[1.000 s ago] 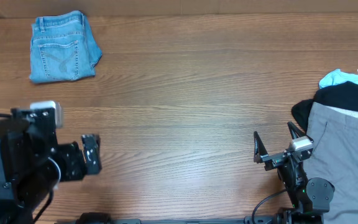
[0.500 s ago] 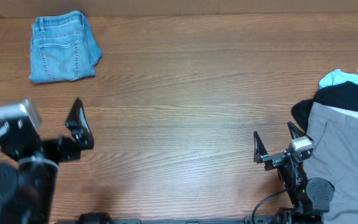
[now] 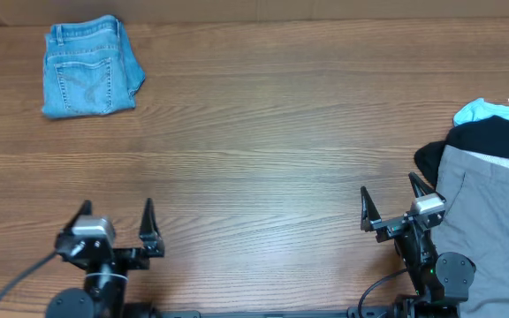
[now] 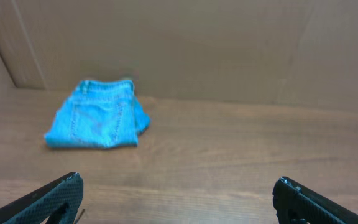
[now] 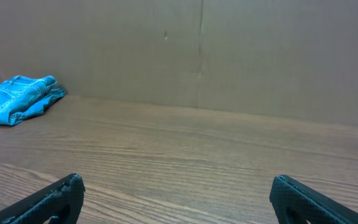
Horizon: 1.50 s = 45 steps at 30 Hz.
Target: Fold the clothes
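We are seeing folded light blue jeans (image 3: 91, 68) lying at the far left corner of the counter (image 3: 263, 132). Our left fingers (image 3: 148, 225) and right fingers (image 3: 365, 210) are hovering spread wide and empty near the front edge, well apart from the jeans. Other garments (image 3: 493, 177) are sitting heaped at right.

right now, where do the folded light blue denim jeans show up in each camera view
overhead: the folded light blue denim jeans lie in the top left corner.
left wrist: left of centre, in the upper half.
right wrist: at the far left edge, mid height.
shared landmark: the wood-grain table meets the brown back wall just behind the jeans.
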Motion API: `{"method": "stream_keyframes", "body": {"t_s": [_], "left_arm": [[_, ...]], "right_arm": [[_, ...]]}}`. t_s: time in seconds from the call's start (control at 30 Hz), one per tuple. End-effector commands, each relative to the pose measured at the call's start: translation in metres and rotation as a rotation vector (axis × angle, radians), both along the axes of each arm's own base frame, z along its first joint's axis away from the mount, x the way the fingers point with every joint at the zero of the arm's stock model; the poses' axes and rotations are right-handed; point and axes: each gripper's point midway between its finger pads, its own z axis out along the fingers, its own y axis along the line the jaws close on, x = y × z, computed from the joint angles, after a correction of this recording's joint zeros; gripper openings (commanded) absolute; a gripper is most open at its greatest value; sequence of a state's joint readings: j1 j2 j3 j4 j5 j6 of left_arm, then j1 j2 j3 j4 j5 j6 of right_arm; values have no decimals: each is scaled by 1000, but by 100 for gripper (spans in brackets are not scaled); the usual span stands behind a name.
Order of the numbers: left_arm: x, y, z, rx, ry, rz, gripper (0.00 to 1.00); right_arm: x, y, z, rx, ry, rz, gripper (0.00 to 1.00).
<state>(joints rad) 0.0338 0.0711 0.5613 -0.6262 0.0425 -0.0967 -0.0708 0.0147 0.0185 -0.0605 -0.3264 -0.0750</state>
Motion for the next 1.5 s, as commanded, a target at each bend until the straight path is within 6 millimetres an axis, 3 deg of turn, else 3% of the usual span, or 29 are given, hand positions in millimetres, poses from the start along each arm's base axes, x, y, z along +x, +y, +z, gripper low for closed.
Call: {"method": "stream_keyframes", "body": {"t_s": [0.0,0.23,0.47,1.47], "left_arm": [[7,-5,-32,16,24,-34,100],[31,-14,-73,5,29,-90,100],[44,-15,-127,0,99,-90,100],[45,-16,-125,1,92,-98,100]], "right_arm": [[0,0,-1,-1,-8,2,100],[0,0,-1,-1,-8,2,100],[0,0,-1,-2,-8,2,100],[0,0,-1,-1,-8,2,100]]}}
